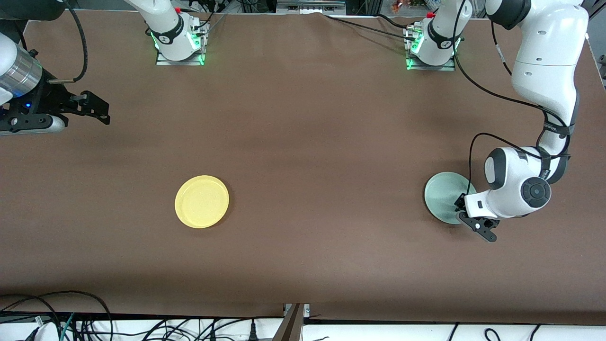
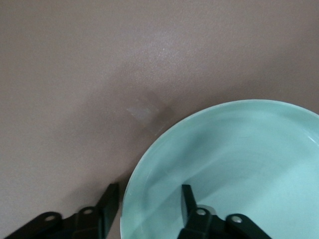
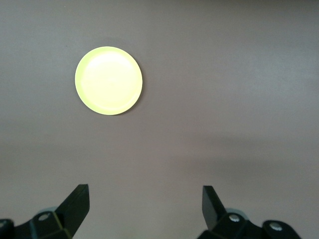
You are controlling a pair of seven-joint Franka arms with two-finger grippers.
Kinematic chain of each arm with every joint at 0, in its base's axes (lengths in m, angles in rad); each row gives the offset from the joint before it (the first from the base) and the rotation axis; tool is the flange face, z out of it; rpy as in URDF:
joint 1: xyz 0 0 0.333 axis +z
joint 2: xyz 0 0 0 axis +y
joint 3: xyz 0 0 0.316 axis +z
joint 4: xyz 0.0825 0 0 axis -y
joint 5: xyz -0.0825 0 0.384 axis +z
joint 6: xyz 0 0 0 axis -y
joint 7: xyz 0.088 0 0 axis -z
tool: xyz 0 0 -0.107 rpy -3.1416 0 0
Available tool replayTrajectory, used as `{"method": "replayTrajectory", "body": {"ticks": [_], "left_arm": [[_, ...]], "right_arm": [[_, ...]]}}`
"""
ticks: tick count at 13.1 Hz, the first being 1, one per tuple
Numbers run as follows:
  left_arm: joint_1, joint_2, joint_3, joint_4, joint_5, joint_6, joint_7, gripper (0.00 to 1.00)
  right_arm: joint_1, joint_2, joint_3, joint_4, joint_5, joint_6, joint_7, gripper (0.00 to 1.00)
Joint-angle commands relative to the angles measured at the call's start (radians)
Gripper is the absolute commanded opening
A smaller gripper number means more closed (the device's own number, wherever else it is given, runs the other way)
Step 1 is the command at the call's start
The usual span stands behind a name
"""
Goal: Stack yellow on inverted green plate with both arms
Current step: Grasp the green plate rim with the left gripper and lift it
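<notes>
I am straddling the green plate's (image 2: 234, 164) rim with my left gripper (image 2: 149, 209), fingers spread, to flip it. My right gripper (image 1: 97, 111) is waiting, released, above the tabletop (image 1: 303, 142); the yellow plate (image 1: 201, 201) is lying well apart, toward the right arm's end.

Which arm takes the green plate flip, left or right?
Left. Its hand already straddles the green plate's rim, open, one finger inside the rim and one outside. The right hand waits open in the air at the right arm's end of the table, well away from both plates.
</notes>
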Motion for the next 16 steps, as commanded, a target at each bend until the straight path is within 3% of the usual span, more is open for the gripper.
{"method": "replayTrajectory", "body": {"ticks": [1,3,6,10,12,16], "left_arm": [[0.009,0.002,-0.006,0.021,-0.004,-0.005,0.044,0.00],[-0.001,-0.003,-0.004,0.032,0.005,-0.005,0.044,0.00],[-0.020,-0.044,-0.017,0.046,0.111,-0.015,0.021,0.00],[-0.141,-0.124,-0.004,0.052,0.290,-0.083,-0.081,0.00],[-0.222,-0.127,-0.007,0.137,0.469,-0.197,-0.158,0.00],[-0.450,-0.093,-0.001,0.271,0.686,-0.481,-0.380,0.00]], "right_arm": [[0.005,-0.003,0.004,0.011,-0.019,0.000,0.002,1.00],[0.003,-0.003,0.003,0.011,-0.021,0.000,0.002,1.00],[0.003,0.000,0.003,0.011,-0.019,0.003,-0.012,1.00],[0.008,0.006,0.004,0.011,-0.013,0.003,-0.012,1.00],[0.008,0.017,0.004,0.011,-0.013,0.005,-0.015,1.00],[0.008,0.018,0.004,0.011,-0.007,0.002,-0.015,1.00]]}}
